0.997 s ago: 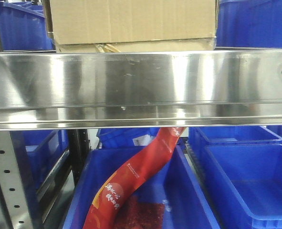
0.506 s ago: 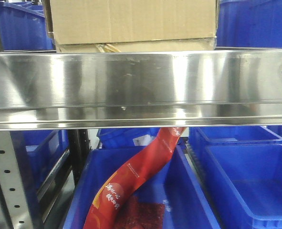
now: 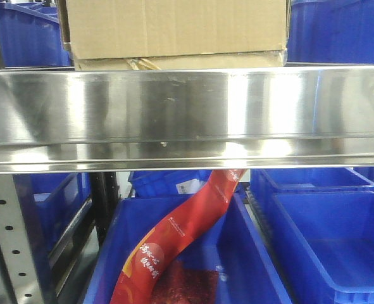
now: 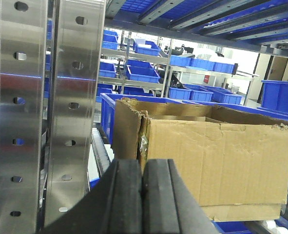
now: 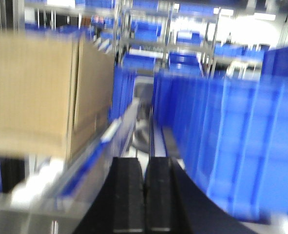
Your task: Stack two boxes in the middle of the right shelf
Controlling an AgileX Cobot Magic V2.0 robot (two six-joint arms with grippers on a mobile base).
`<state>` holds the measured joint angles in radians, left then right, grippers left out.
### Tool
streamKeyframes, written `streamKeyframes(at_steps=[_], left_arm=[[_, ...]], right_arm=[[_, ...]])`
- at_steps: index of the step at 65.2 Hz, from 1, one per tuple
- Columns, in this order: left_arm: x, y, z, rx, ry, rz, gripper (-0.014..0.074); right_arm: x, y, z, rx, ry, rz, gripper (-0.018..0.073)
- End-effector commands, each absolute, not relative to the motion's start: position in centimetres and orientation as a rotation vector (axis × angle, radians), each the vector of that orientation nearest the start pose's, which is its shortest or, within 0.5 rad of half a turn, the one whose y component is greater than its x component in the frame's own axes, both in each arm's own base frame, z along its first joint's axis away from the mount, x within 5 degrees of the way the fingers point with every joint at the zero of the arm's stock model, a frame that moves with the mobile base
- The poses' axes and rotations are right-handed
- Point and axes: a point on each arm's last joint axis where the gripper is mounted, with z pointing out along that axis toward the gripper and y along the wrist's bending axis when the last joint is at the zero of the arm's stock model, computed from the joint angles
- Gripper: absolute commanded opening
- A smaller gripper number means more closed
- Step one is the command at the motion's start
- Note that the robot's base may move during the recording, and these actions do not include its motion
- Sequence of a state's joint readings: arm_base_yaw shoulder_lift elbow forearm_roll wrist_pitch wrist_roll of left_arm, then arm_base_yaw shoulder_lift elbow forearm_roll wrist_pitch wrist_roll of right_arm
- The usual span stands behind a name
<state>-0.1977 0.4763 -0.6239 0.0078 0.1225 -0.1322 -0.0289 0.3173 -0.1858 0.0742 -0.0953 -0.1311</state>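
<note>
In the front view the large brown cardboard box sits on the shiny steel shelf. The left wrist view shows the large box from the left, open-topped with torn edges. My left gripper is shut and empty, just left of that box, beside the perforated uprights. The right wrist view is blurred; the large box is at upper left. My right gripper is shut and empty, to the right of the box.
Blue plastic bins stand under the shelf; one holds a red packet. More blue bins flank the box on the shelf and rise close on the right in the right wrist view. A grey perforated upright stands lower left.
</note>
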Motion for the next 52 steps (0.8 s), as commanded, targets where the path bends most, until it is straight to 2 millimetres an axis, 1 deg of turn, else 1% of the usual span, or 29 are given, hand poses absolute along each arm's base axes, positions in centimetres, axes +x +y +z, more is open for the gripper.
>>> streamKeyframes(at_steps=[1, 9, 17, 20, 24, 52], left_arm=[[9.3, -1.8, 37.8, 0.047, 1.447, -0.259, -0.0099], [9.3, -1.8, 37.8, 0.047, 1.447, -0.259, -0.0099], [9.3, -1.8, 37.8, 0.047, 1.447, -0.259, -0.0099], [9.3, -1.8, 37.8, 0.047, 1.447, -0.259, -0.0099], [9.3, -1.8, 37.8, 0.047, 1.447, -0.259, -0.0099], [9.4, -1.8, 37.8, 0.047, 1.445, -0.259, -0.0099]], right_arm=[[7.8, -0.4, 24.9, -0.009, 1.533, -0.08, -0.0166], [6.9, -0.3, 23.0, 0.038, 1.557, -0.024, -0.0166], [6.1, -0.3, 21.3, 0.043, 1.505, -0.02, -0.0166], [5.6, -0.2, 21.6, 0.057, 1.454, -0.003, -0.0166], [5.6, -0.2, 21.0, 0.057, 1.52, -0.004, -0.0166], [5.6, -0.2, 21.0, 0.054, 1.512, -0.008, -0.0166]])
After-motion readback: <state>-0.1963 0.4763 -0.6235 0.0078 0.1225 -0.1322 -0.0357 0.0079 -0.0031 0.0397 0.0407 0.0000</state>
